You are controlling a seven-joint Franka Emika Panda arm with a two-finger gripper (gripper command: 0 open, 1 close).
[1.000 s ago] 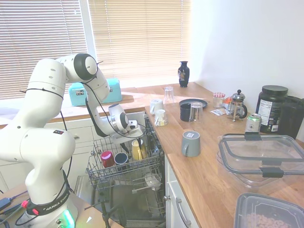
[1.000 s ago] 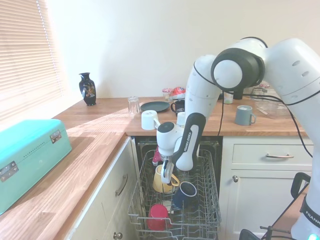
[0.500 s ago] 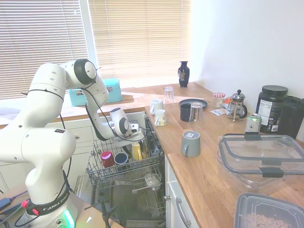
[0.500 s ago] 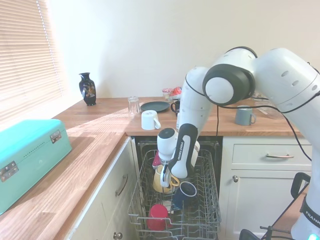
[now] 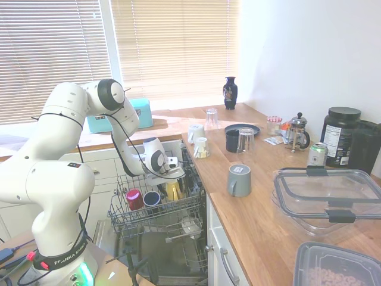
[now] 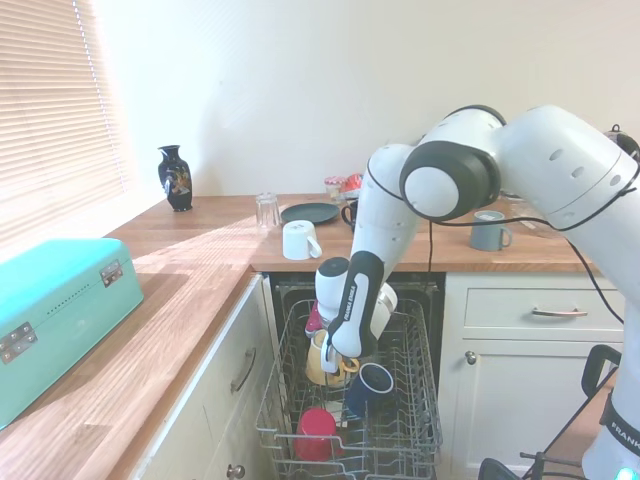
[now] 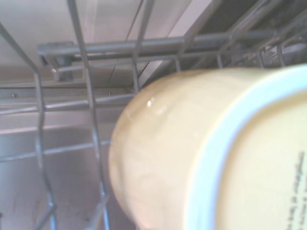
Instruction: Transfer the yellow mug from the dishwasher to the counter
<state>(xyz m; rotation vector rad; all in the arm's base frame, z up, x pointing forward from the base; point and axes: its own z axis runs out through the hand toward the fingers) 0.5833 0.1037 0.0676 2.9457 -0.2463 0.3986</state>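
Observation:
The yellow mug (image 5: 173, 190) (image 6: 317, 369) stands in the wire rack (image 5: 156, 218) (image 6: 412, 420) of the open dishwasher, next to a dark blue cup and a red cup. My gripper (image 5: 171, 180) (image 6: 331, 361) hangs low in the rack, right at the mug's upturned base; whether it touches the mug is hidden. In the wrist view the mug's glossy side and pale-edged base (image 7: 158, 158) fill most of the picture, with rack wires behind. The wooden counter (image 5: 268, 211) (image 6: 200, 258) runs along above the rack.
A red cup (image 5: 134, 198) (image 6: 315, 432) and a dark blue cup (image 5: 152, 198) (image 6: 373, 384) share the rack. On the counter stand a grey mug (image 5: 239, 179), a white mug (image 6: 298, 240), glasses, a dark plate, plastic containers (image 5: 327, 196) and a teal box (image 6: 50, 310).
The arm has folded lower and brought the gripper down into the rack, closer to the yellow mug. The mug and the other cups have stayed in place.

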